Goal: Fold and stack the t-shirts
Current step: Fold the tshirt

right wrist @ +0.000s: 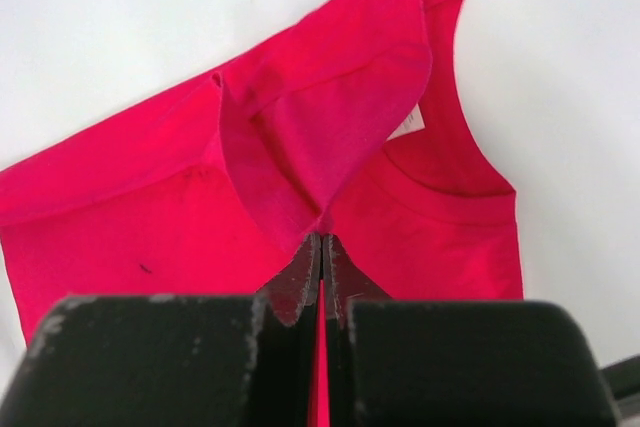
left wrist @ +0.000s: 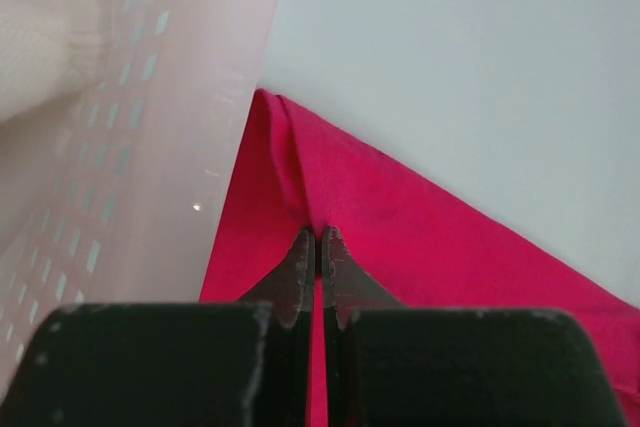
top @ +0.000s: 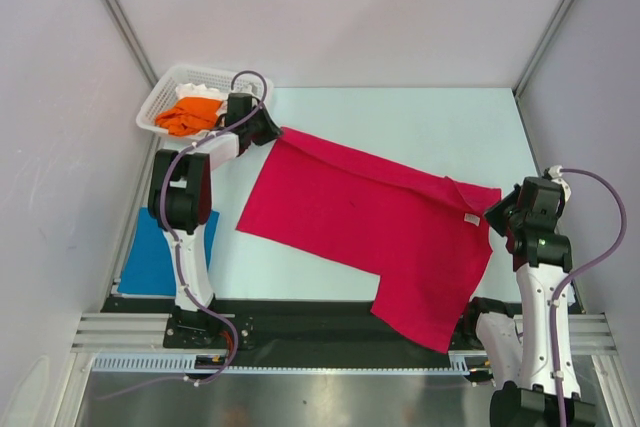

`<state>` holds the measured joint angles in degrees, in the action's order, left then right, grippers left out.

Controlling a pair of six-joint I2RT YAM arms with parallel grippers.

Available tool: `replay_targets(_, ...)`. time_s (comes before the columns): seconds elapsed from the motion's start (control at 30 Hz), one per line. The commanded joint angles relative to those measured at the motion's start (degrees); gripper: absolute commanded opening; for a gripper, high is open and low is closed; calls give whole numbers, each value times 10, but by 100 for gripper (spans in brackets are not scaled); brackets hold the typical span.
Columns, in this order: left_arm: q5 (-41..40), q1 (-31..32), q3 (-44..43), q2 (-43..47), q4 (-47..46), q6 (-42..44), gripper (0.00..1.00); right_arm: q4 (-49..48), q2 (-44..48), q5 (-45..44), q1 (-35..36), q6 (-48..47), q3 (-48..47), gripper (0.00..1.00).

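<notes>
My left jaws are pinched shut on a corner of the crimson t-shirt, just beside the white basket. My right jaws are clamped shut on a raised fold of it next to the collar. Between the two grips the shirt lies slantwise across the counter, its lower part reaching over the near edge. I judge it partly folded already. A blue t-shirt lies flat at the left edge and looks finished to me. An orange t-shirt and a white one sit crumpled in the basket, so I reckon most of the folding is left.
</notes>
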<state>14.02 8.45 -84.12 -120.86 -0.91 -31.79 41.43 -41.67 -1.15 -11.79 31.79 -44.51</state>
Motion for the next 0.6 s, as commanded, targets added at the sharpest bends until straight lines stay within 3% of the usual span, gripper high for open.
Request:
replay_targets(0.0, -29, -6, 5, 40, 24, 17, 0, 25, 19, -27, 0, 24, -11, 0)
replay_targets(0.57, -50, -6, 28, 44, 42, 19, 0, 71, 4, -81, 0, 53, -14, 0)
